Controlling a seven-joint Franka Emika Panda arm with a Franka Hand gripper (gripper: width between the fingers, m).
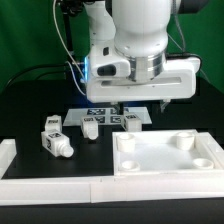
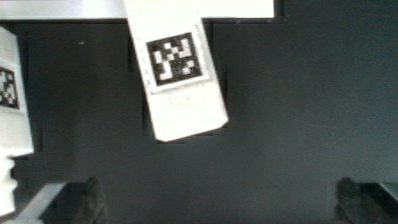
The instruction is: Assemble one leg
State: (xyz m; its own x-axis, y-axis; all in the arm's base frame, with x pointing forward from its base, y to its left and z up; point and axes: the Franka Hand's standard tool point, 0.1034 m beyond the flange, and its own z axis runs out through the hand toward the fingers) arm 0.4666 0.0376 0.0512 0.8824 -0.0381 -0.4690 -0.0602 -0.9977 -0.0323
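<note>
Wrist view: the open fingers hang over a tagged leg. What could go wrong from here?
1. The leg lies skewed to the open fingers, so closing could twist it or catch only its corners.
2. It sits off the middle of their gap; a straight descent may miss it.
3. In the exterior view the fingers hang close behind the white tray, which one might strike.

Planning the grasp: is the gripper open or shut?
Open. The gripper shows its fingers far apart in the wrist view, nothing between them; the leg lies clear of them.

Frontal exterior; wrist close above leg (image 2: 185, 85)
</note>
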